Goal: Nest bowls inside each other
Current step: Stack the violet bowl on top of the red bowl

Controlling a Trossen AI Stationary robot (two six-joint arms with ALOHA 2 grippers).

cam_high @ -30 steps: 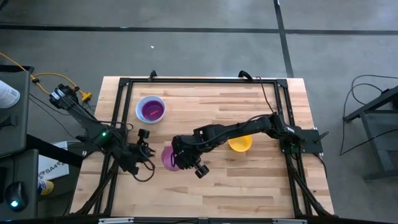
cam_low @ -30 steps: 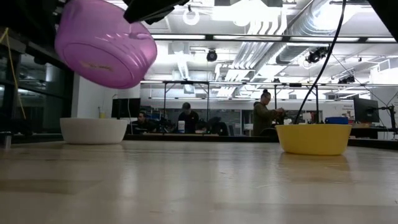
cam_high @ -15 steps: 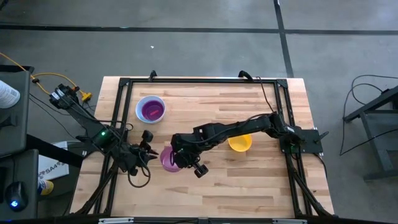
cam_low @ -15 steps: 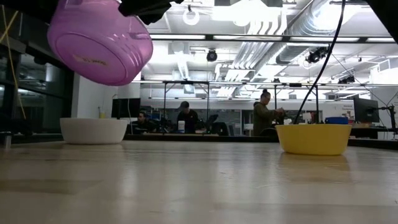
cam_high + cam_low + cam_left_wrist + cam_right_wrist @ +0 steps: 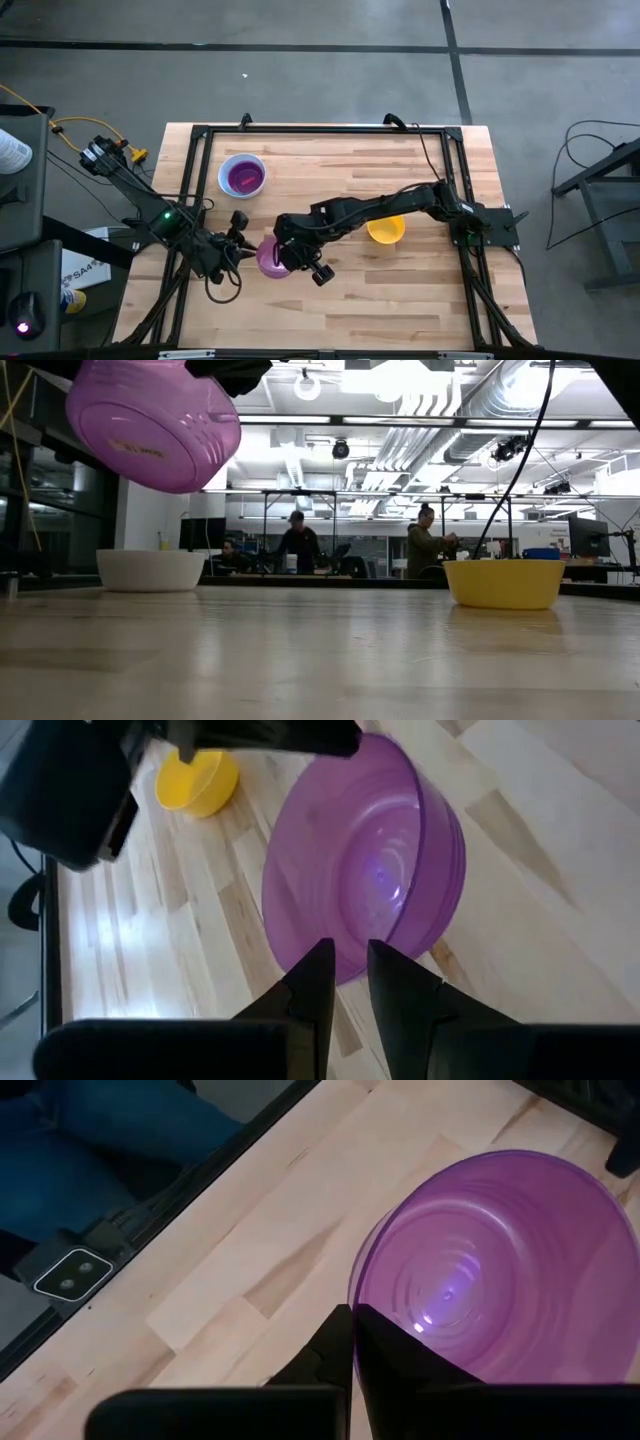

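Right gripper (image 5: pixel 283 255) is clamped shut on the rim of the translucent purple bowl (image 5: pixel 270 257), which hangs tilted in the air, well clear of the wooden table (image 5: pixel 330 180) in the low view. By the look of it the bowl is thin, light plastic, fairly stiff but smooth and liable to slip; the rim is the only sensible place to pinch it, as the right gripper does. Left gripper (image 5: pixel 240 250) is narrowed near the opposite rim edge, its fingers (image 5: pixel 310 990) just short of the wall. Relative to the held bowl, the white bowl (image 5: pixel 242 175) with a purple one nested inside lies well apart toward the table's far side, and the yellow bowl (image 5: pixel 386 231) sits well apart on the right arm's side. That arm reaches long and low across the table from its base; the left arm is bent in close at the near-left corner
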